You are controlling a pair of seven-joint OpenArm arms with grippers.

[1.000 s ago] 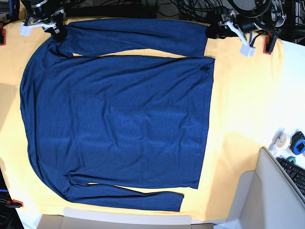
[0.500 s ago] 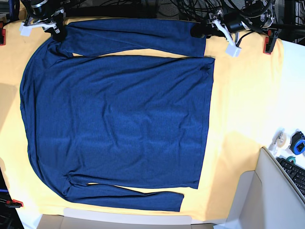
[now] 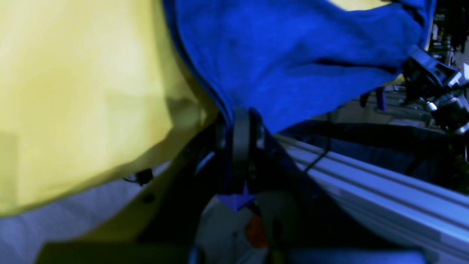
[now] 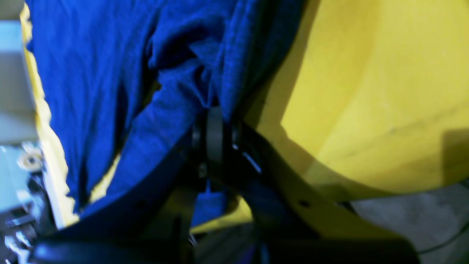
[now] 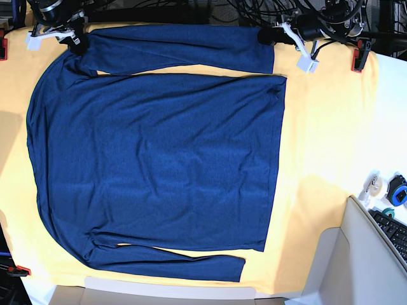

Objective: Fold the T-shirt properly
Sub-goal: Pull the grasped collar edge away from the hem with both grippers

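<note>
The dark navy T-shirt (image 5: pixel 159 159) lies spread flat on the yellow cloth (image 5: pixel 324 127), one long sleeve folded across the far edge and the other along the near edge. At the far right, my left gripper (image 5: pixel 267 36) sits on the cuff end of the far sleeve. In the left wrist view the left gripper (image 3: pixel 240 113) is shut on the blue fabric (image 3: pixel 293 44). My right gripper (image 5: pixel 76 41) is at the far left, where that sleeve meets the shoulder. In the right wrist view the right gripper (image 4: pixel 215 112) is shut on bunched blue fabric (image 4: pixel 110 73).
Red clamps (image 5: pixel 359 58) (image 5: pixel 21 271) pin the yellow cloth at its corners. A keyboard (image 5: pixel 392 234) and tape rolls (image 5: pixel 399 190) lie at the right edge. Cables hang along the back, and a metal rail (image 3: pixel 366 176) runs behind the table.
My left gripper has moved left onto the far sleeve's cuff and closed on it. The right gripper and the shirt body have not moved.
</note>
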